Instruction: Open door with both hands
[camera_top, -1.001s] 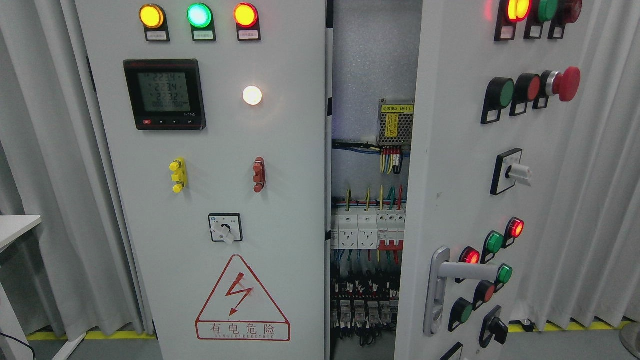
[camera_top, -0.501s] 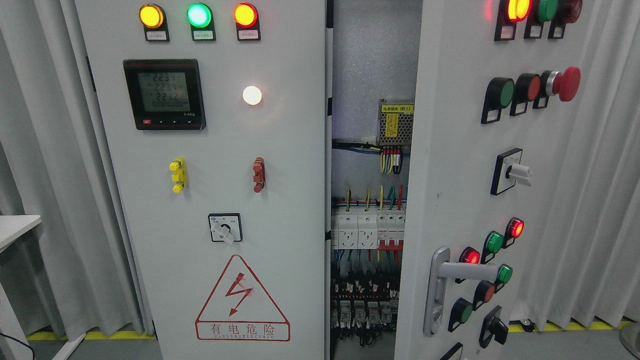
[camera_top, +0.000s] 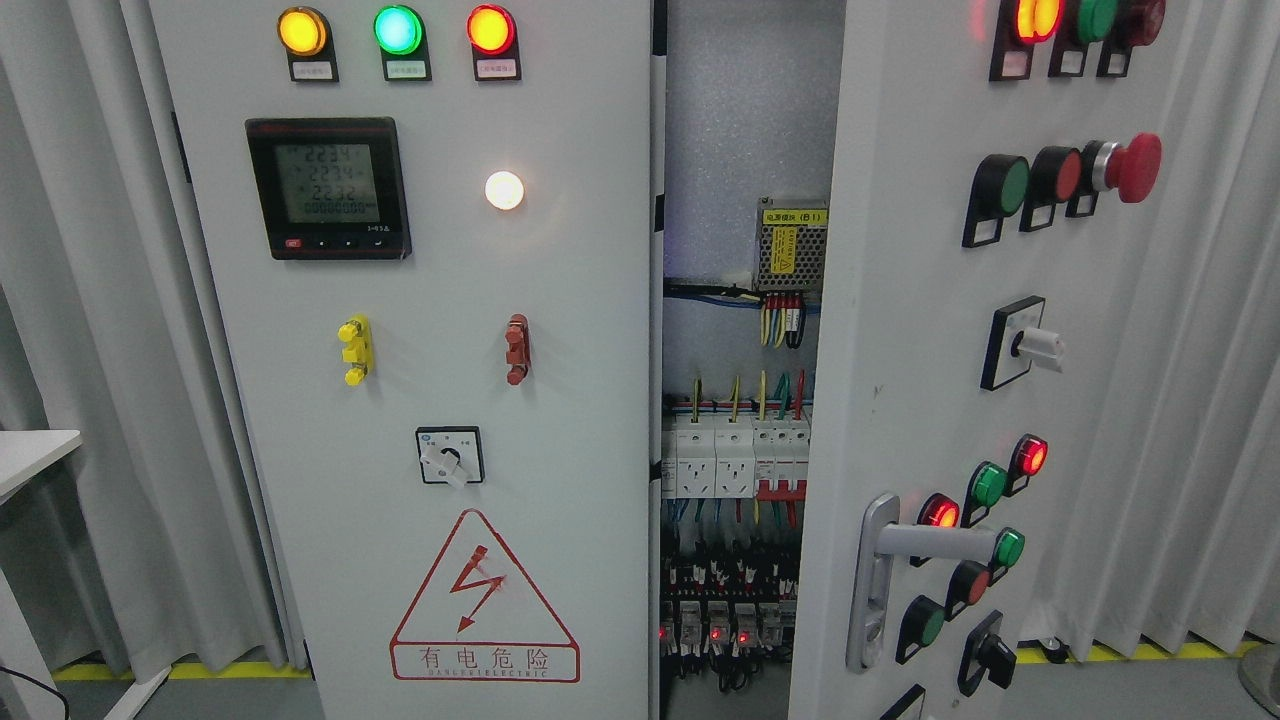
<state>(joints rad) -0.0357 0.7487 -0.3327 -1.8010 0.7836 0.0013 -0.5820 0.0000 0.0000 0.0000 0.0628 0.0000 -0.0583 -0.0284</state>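
Progress looks partial from where I stand: the right door (camera_top: 1000, 380) of the cabinet is already swung out toward us, leaving a tall gap at about twelve o'clock through which the wiring and breakers (camera_top: 735, 470) show. That door fills the view from roughly one to five o'clock, angled away from its frame, with its silver lever handle (camera_top: 925, 545) low at about four o'clock and a red mushroom button (camera_top: 1135, 165) up near two o'clock. The left door (camera_top: 420, 360) seems to sit flat and closed, carrying the meter display (camera_top: 328, 188) at ten o'clock, the lit white lamp (camera_top: 504, 190) beside it and the red warning triangle (camera_top: 485, 600) down at seven o'clock.

Neither hand of the robot is anywhere in sight, so I cannot tell whether either is wide, narrow or holding anything; nothing touches either door at this moment.

My reading is that the opening has been started but not finished. The right door has room to swing wider, and the left one, if it is meant to open too, is untouched. What is left would be bringing both hands into view and onto the doors.
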